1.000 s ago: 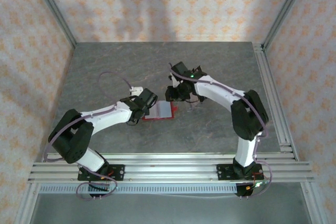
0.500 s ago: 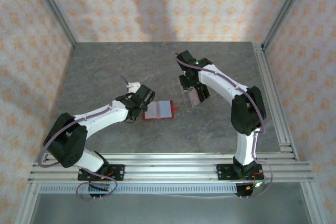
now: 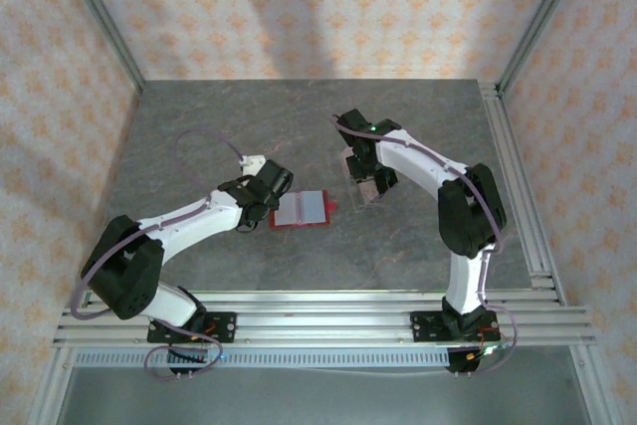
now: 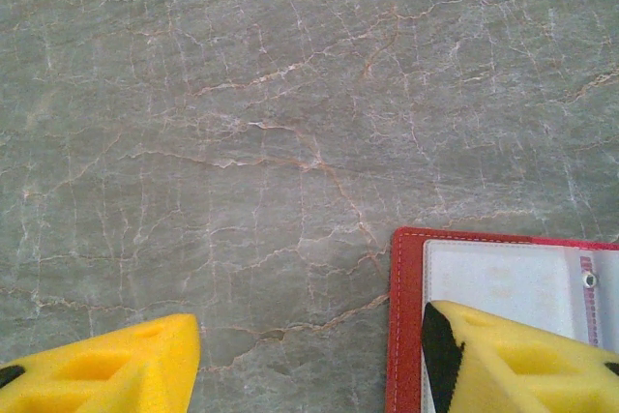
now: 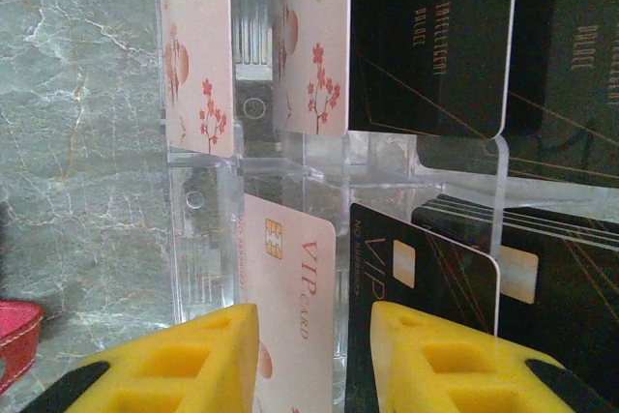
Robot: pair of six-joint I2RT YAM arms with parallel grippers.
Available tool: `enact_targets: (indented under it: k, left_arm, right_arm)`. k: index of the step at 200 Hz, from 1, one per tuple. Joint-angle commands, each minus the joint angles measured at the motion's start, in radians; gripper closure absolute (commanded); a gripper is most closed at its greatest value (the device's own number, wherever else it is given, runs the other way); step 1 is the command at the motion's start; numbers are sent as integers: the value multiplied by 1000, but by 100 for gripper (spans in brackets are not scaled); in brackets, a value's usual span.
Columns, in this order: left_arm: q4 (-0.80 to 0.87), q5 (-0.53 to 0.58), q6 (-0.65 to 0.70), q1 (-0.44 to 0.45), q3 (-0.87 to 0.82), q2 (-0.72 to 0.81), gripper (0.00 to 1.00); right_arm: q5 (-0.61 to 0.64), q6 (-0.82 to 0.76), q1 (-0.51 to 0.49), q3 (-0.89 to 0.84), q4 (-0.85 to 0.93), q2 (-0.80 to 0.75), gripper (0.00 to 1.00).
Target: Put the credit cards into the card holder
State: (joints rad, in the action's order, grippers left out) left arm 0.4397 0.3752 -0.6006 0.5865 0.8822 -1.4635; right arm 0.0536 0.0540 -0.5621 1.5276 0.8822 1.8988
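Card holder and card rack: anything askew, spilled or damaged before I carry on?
Nothing stands out. The card holder lies open and flat on the table, its red edging intact. The credit cards sit in the slots of the clear rack, pink ones to the left, black ones to the right; none looks bent or knocked askew.

the right hand [image 3: 364, 168] has left the card holder's [image 3: 307, 208] 1 o'clock corner and swung toward 3 o'clock, so it now hangs over the clear card stand [image 3: 370, 192]. the left hand [image 3: 269, 201] has slid slightly toward 9 o'clock, baring more of the card holder's left page. the left elbow [image 3: 117, 274] has sunk toward 7 o'clock.
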Motion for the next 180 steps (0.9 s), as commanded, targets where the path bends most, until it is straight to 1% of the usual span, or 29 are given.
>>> enact_targets:
  k: [1, 40, 82, 128, 163, 180]
  left_arm:
    - [31, 35, 13, -7, 15, 24, 37]
    - [31, 34, 9, -8, 19, 19, 37]
    - [25, 24, 2, -8, 25, 7, 37]
    - [21, 22, 2, -8, 26, 2, 37]
    - [18, 20, 2, -8, 20, 0, 37]
    - [15, 20, 2, -8, 18, -2, 37]
  right_arm:
    - [-4, 12, -5, -35, 23, -23, 65]
    - [-6, 13, -17, -52, 26, -36, 66]
    - [79, 1, -55, -44, 47, -63, 66]
    - [156, -11, -79, -37, 65, -38, 66]
    - [184, -13, -81, -43, 64, -17, 66]
    - [175, -13, -80, -43, 61, -7, 66]
